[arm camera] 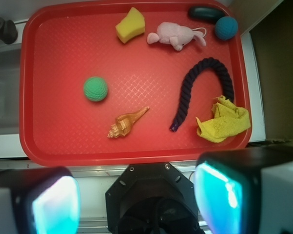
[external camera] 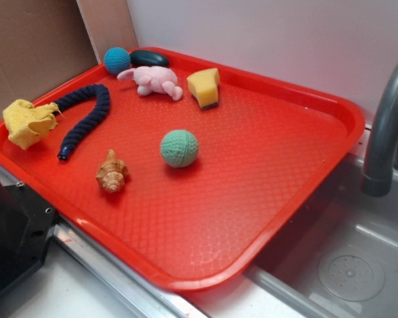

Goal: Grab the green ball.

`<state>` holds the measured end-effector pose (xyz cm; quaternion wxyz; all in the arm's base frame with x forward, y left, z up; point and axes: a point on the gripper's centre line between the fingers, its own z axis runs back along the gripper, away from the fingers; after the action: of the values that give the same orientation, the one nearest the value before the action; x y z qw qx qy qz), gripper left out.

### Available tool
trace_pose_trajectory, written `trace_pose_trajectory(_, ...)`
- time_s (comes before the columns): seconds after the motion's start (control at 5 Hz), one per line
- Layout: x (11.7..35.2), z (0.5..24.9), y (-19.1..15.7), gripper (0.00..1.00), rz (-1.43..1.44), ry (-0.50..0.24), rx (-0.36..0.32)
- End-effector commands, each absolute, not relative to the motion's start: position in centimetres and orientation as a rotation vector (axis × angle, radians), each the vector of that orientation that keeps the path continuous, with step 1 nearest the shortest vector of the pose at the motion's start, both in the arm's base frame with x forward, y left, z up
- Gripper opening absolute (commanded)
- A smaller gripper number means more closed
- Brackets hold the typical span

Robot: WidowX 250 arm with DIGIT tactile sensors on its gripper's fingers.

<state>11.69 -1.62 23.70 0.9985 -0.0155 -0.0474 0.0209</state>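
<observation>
A red plastic tray with a diamond-textured floor sits over the rim of a steel sink, a grey faucet rising at its far side against a white wall. The green ball rests alone near the tray's middle, just beside a seashell. A dark rope, yellow cloth, pink plush mouse, sponge and teal ball lie well apart from it. The tool hangs off the tray's edge, fingers spread wide and holding nothing.

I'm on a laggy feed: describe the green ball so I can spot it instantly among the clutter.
Find the red tray beside the sink. The green ball sits alone on its open middle, with the seashell nearest. It is pale mint and ribbed, about the same size as the darker teal ball in the tray's far corner.
</observation>
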Motion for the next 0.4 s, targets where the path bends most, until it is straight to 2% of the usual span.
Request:
trace_pose_trajectory(0.0, 11.7, 23.7, -1.6, 1.00, 0.042, -0.095, -0.031)
trace_pose_trajectory(0.2, 15.4, 18.7, -5.6, 1.00, -0.211, -0.076, 0.020)
